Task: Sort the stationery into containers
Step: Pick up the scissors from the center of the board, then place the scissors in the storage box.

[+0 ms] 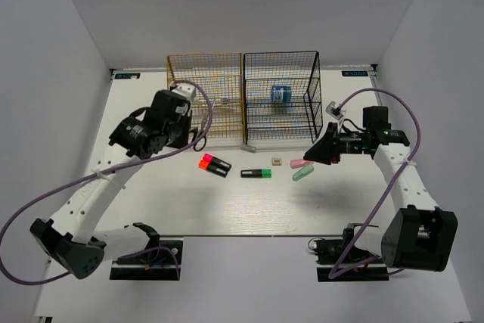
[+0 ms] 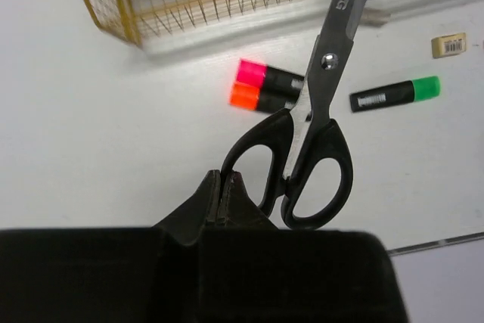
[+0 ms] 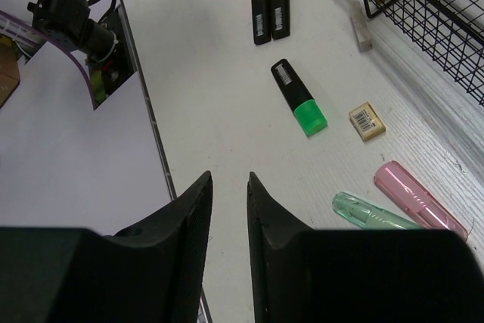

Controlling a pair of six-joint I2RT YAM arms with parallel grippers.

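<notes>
White table (image 1: 227,206) (plain white walls (image 1: 60,35) around it)

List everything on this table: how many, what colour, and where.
scissors: one, black handles, in left gripper
orange-capped marker: one, black, before yellow rack
pink-capped marker: one, black, alongside it
green-capped marker: one, black, centre
eraser: one, beige, right of it
pink piece: one, near right gripper
mint piece: one, beside pink piece
roll: one, blue, in black rack
yellow rack: one, far-left
black rack: one, far-right beside it
left gripper: shut on scissors
right gripper: open, empty

Three markers (image 1: 256,173), two oblong pieces (image 1: 302,174), two racks (image 1: 204,88) (single scissors (image 2: 327,62), cube (image 1: 277,161), roll (image 1: 281,94))
</notes>
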